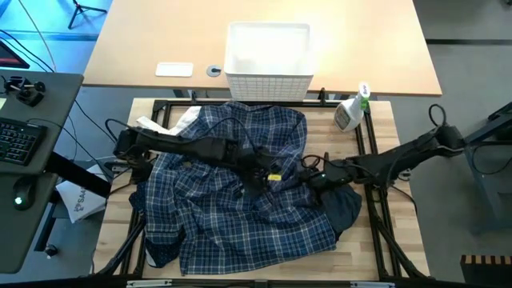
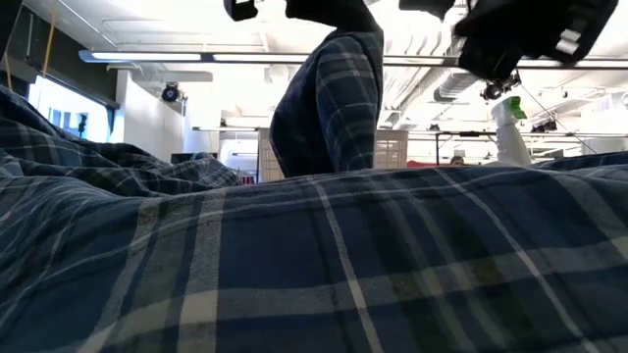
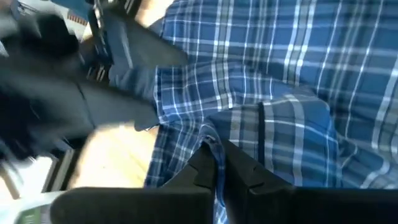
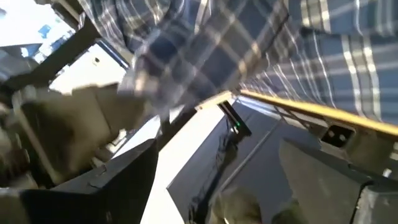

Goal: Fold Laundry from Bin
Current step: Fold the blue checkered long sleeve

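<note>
Mid-table, left gripper (image 3: 219, 163) fingers pinching plaid shirt (image 1: 240, 192) fold; right gripper (image 1: 314, 181) fingers spread, empty. Risk: thin pinch slips, shirt drops, bunches over dark navy piece (image 1: 348, 210).

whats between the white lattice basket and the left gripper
In the high view, only blue-and-white plaid shirt spreads from the white lattice plastic basket down to the left gripper, which is shut on a pinch of that shirt.

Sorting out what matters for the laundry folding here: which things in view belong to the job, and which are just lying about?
Job:
plaid shirt, pinched in the shut left gripper
dark navy piece
bin
right gripper, open

Lying about:
spray bottle
white card
keyboard
</note>
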